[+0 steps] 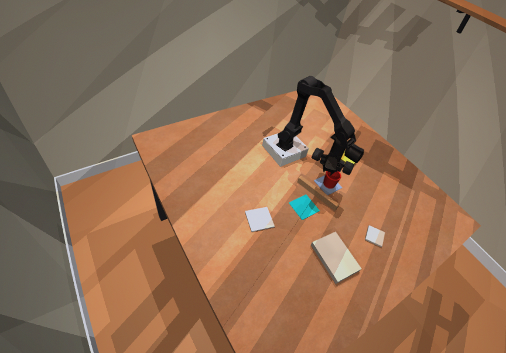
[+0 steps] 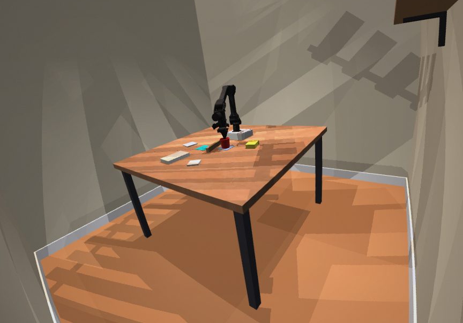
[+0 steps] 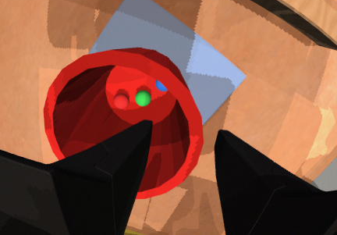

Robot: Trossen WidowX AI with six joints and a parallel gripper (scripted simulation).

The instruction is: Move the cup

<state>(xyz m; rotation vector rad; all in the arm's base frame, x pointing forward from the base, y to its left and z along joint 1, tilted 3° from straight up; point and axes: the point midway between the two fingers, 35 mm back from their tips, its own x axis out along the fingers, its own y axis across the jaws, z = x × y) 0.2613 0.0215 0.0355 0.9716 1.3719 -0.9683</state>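
Note:
The red cup [image 1: 331, 180] [image 2: 224, 143] [image 3: 125, 58] stands upright on the light blue pad [image 1: 328, 190] [image 2: 231, 147] [image 3: 214, 60]. Inside it lie a red marble [image 3: 121, 101], a green marble [image 3: 143, 98] and a partly hidden blue marble [image 3: 161, 85]. The cyan pad [image 1: 303, 206] [image 2: 202, 147] is bare. My gripper [image 1: 332, 171] [image 2: 224, 137] [image 3: 184, 134] is partly open and empty, pointing down at the cup's rim. In the wrist view the left finger overlaps the cup's mouth and the right finger is beyond the rim. How deep the tips reach is unclear.
A low wooden bar [image 1: 317, 193] [image 2: 212, 147] [image 3: 308, 5] stands between the pads. A yellow block [image 1: 348, 158] [image 2: 252, 144] is near the cup. A white square [image 1: 259, 219], a thick cream slab [image 1: 335, 257] and a small pale tile [image 1: 375, 235] lie farther out.

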